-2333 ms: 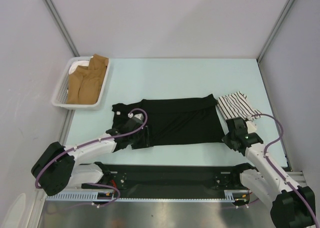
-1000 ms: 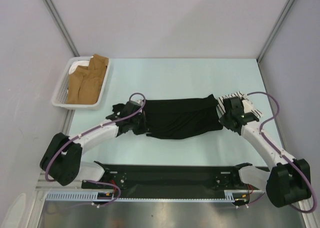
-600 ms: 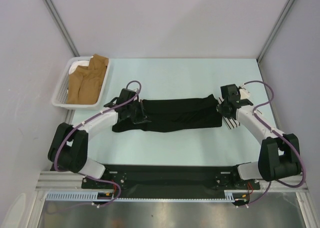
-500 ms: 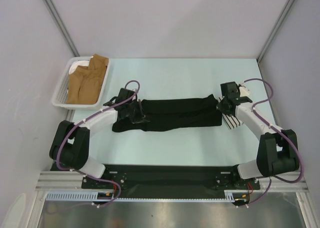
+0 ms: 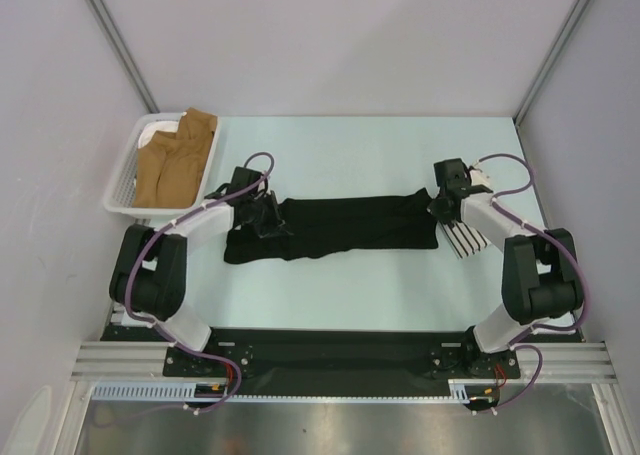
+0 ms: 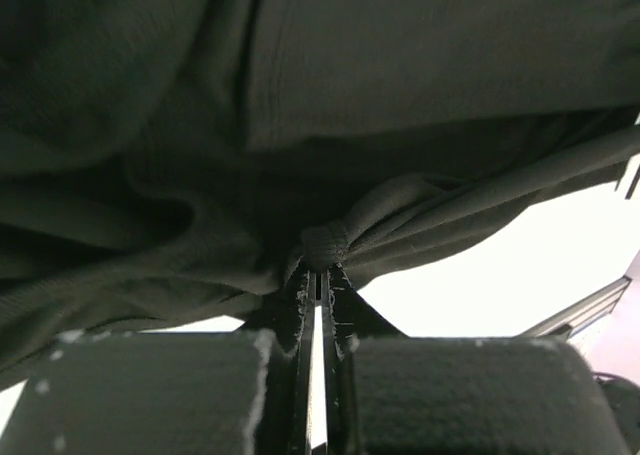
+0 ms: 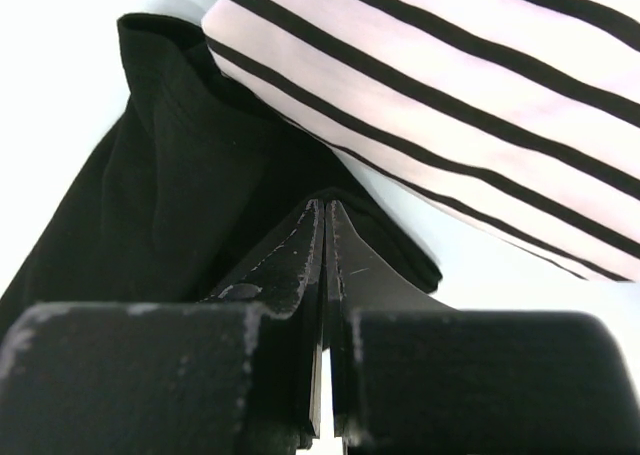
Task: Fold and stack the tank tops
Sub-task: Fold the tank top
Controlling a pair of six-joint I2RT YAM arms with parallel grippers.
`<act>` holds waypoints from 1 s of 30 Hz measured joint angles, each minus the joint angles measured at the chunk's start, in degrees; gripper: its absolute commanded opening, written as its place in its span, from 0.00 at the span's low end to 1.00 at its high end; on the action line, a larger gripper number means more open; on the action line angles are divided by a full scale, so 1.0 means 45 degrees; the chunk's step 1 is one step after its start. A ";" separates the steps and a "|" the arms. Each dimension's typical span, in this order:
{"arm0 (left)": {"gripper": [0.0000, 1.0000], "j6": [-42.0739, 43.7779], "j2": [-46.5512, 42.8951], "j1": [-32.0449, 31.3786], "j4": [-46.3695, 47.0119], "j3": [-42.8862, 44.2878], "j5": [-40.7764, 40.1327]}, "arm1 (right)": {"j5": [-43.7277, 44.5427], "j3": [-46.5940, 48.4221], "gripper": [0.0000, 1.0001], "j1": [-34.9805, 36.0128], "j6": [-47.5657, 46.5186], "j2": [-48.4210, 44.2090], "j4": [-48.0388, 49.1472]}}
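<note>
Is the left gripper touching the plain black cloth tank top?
Touching. The left wrist view shows the left gripper pinching a bunched fold of the plain black cloth tank top.

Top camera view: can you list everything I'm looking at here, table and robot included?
black tank top: one, black, mid-table, folded into a long band
striped tank top: one, white with black stripes, right side, at the black top's right end
basket: one, white, table's far left
brown clothes: count unclear, brown, in the basket
table: one, pale blue
left hand: one, black, shut on the black tank top's left end
right hand: one, black, shut on its right end
</note>
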 measured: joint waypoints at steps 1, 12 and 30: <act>0.01 0.0087 0.0078 0.0083 -0.0034 0.0175 -0.0044 | -0.0034 0.0058 0.01 0.0000 -0.0005 0.0117 0.0039; 0.73 0.0719 0.0568 0.0389 -0.0330 0.0986 -0.0821 | -0.0083 0.0695 0.51 -0.0199 -0.0185 0.0952 0.0335; 0.72 0.0840 -0.2526 0.0102 -0.1088 0.0039 -0.2142 | -0.1889 -0.2205 0.46 -0.1447 -0.0087 -0.0175 0.1783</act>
